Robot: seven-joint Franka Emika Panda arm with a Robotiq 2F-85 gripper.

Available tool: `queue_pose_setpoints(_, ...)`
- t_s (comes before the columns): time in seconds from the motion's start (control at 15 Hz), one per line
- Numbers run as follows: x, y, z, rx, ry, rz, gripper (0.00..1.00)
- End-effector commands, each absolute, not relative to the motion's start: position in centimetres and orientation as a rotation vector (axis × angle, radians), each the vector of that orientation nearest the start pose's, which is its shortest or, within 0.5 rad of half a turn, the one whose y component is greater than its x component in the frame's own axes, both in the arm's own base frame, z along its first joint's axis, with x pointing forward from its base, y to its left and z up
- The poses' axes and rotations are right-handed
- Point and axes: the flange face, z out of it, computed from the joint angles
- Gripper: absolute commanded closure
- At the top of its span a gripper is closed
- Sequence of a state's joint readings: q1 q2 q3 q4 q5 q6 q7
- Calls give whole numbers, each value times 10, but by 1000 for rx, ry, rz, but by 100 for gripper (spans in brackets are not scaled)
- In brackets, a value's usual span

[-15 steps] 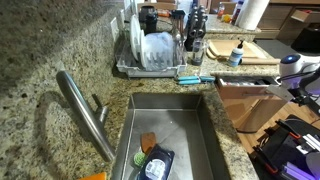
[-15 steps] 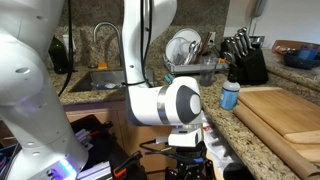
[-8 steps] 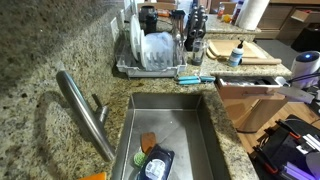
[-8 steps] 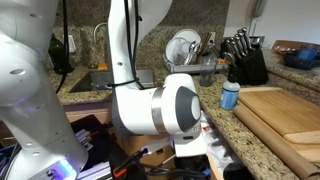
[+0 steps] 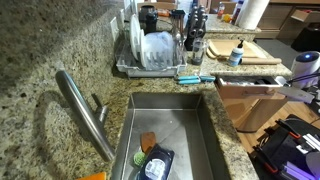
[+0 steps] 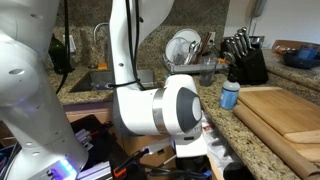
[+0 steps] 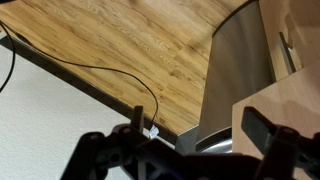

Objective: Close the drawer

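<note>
The drawer [image 5: 250,100] juts out open from under the counter, right of the sink, in an exterior view. It has a flat light-brown wood front and dark utensils inside. My arm [image 5: 303,68] reaches in at the right edge, just beyond the drawer front. The arm's big white joint [image 6: 165,110] fills the foreground and hides part of the drawer in an exterior view. In the wrist view my gripper [image 7: 198,135] is open and empty, its dark fingers spread over the wood floor. A light-brown wooden panel [image 7: 292,95] lies by the right finger; I cannot tell whether they touch.
The steel sink [image 5: 170,110] holds a sponge and a brush, with the tap [image 5: 85,110] on its left. A dish rack [image 5: 155,50], a cutting board [image 5: 221,49], a knife block [image 6: 245,62] and a blue bottle [image 6: 231,95] stand on the granite counter. A black cable [image 7: 90,65] runs over the floor.
Over the first half second the arm swung, and its joint grew larger in the exterior view. Since then nothing has visibly moved. The drawer stays open.
</note>
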State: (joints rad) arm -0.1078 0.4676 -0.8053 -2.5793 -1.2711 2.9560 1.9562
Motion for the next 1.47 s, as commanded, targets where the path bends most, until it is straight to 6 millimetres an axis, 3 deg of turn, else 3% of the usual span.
queue_pose_setpoints(0.0, 289, -323, 91, 1909, -1796, 219, 0)
queue_pose_setpoints(0.27, 340, -336, 85, 1928, -1674, 340, 0)
queue_pose_setpoints(0.47, 365, -329, 79, 2040, -1594, 355, 0)
queue_pose_setpoints(0.53, 354, -334, 88, 1944, -1644, 359, 0)
queue_pose_setpoints(0.67, 360, -338, 88, 1955, -1624, 370, 0)
queue_pose_setpoints(0.73, 348, -327, 85, 2071, -1589, 266, 0)
queue_pose_setpoints(1.13, 355, -319, 102, 2200, -1514, 121, 0)
queue_pose_setpoints(1.27, 358, -303, 97, 2259, -1426, 2, 0)
queue_pose_setpoints(1.33, 362, -320, 94, 2201, -1492, 100, 0)
queue_pose_setpoints(1.4, 365, -310, 92, 2225, -1461, 58, 0)
